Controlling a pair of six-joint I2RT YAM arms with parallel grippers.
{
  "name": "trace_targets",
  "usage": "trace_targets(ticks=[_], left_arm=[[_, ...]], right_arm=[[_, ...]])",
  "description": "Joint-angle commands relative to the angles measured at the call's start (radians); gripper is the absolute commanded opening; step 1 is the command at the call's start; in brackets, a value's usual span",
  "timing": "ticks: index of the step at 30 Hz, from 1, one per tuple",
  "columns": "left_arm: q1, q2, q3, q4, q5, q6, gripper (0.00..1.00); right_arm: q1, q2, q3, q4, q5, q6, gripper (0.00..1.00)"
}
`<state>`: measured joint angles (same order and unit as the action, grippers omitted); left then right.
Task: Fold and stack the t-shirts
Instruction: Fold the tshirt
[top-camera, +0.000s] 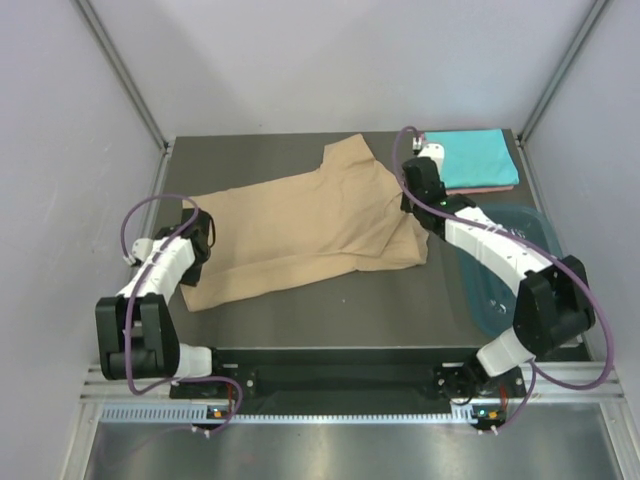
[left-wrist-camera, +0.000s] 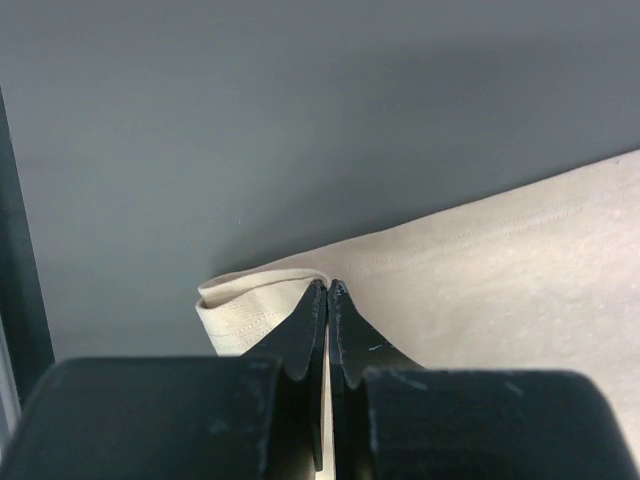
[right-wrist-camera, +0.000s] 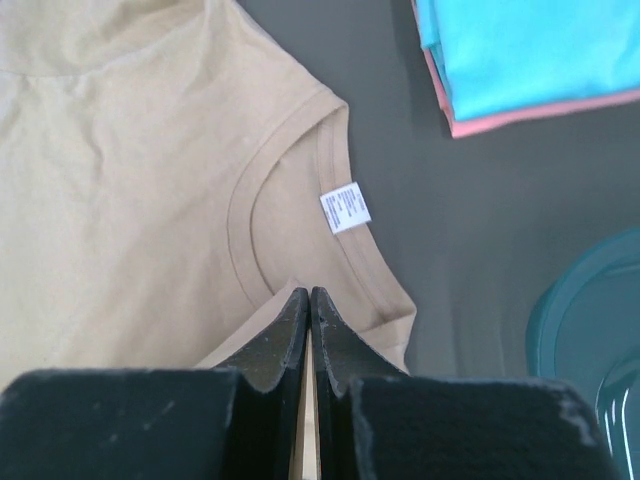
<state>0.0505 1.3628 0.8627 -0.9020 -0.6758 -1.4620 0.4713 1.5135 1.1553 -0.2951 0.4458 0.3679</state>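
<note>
The tan t-shirt lies spread across the middle of the table, one sleeve pointing to the back. My left gripper is shut on its rolled hem corner at the left end. My right gripper is shut on a fold of the tan cloth beside the collar, where a white label shows. A sliver of tan cloth shows between each pair of jaws. At the back right, the folded turquoise t-shirt rests on the folded salmon-pink t-shirt, only whose edge shows.
A dark teal plastic tub stands at the right edge of the table, partly under my right arm; its rim also shows in the right wrist view. Grey walls enclose the table on three sides.
</note>
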Motion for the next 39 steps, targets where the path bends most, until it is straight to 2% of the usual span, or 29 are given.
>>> trace_targets(ticks=[1, 10, 20, 29, 39], left_arm=[[-0.001, 0.016, 0.039, -0.037, -0.070, -0.034, 0.00], [0.000, 0.068, 0.039, -0.035, -0.079, -0.049, 0.00], [-0.001, 0.104, 0.048, -0.028, -0.076, -0.052, 0.00], [-0.001, 0.124, 0.039, -0.021, -0.070, -0.055, 0.00], [-0.001, 0.157, 0.030, -0.011, -0.090, -0.054, 0.00]], right_arm=[[0.018, 0.019, 0.067, 0.112, -0.016, -0.112, 0.00], [0.079, 0.043, 0.081, 0.280, -0.117, -0.317, 0.00], [0.104, 0.131, 0.122, 0.349, -0.168, -0.516, 0.00], [0.104, 0.232, 0.211, 0.369, -0.206, -0.615, 0.00], [0.102, 0.301, 0.258, 0.389, -0.131, -0.672, 0.00]])
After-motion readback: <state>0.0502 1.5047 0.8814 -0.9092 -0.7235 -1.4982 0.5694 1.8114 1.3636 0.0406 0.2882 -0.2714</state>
